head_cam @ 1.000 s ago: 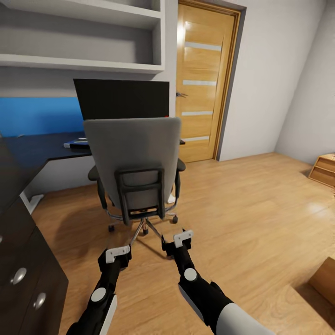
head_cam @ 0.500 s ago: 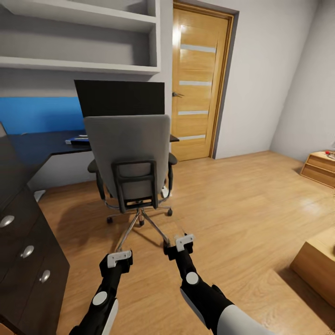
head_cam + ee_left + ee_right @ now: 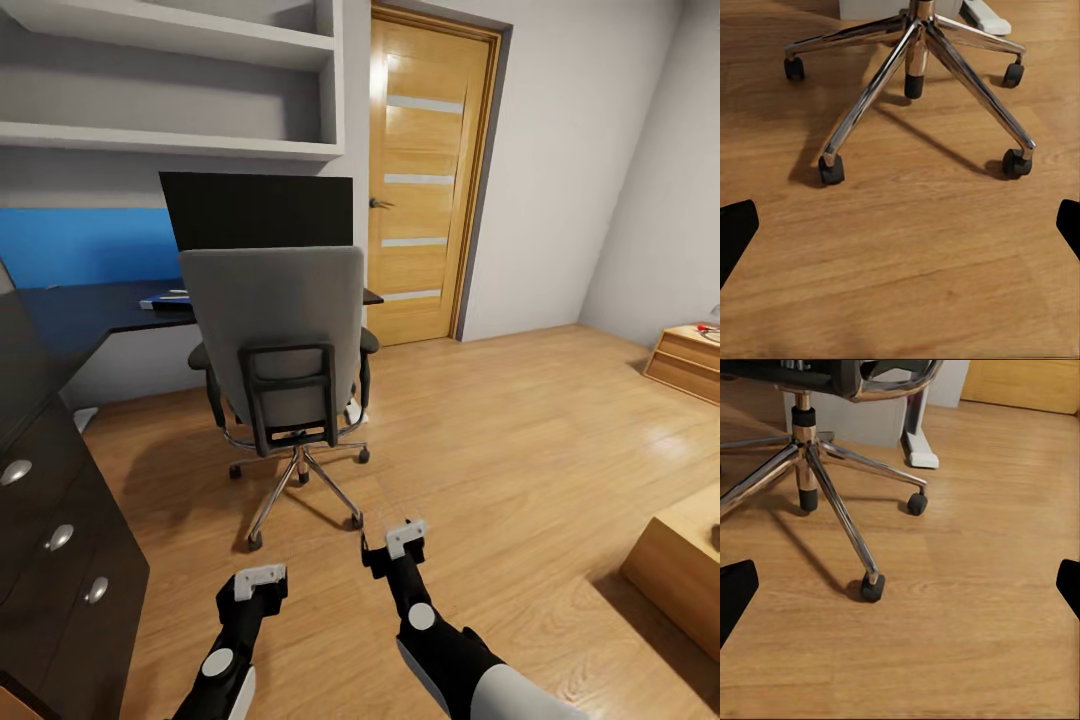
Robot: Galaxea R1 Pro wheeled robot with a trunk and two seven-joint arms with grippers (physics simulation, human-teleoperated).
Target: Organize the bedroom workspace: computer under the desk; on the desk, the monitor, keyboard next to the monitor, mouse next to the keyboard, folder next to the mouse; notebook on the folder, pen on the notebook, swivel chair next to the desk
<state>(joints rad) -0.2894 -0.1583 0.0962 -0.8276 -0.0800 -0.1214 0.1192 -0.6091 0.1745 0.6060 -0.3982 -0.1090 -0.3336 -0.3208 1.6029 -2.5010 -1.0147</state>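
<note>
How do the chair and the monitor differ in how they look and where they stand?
The chair is grey and padded; the monitor is a thin black screen. The chair stands on the wood floor on a chrome caster base; the monitor stands on the desk, behind the chair. The chair's back hides the monitor's lower part. Both are upright.

Home bedroom-office corner: black-topped desk (image 3: pixel 90 310) with blue back panel, monitor (image 3: pixel 255 210), grey swivel chair (image 3: pixel 275 345) on wood floor (image 3: pixel 520 440), wall shelves (image 3: pixel 170 85), wooden door (image 3: pixel 425 180), light-wood dresser (image 3: pixel 688 362).
</note>
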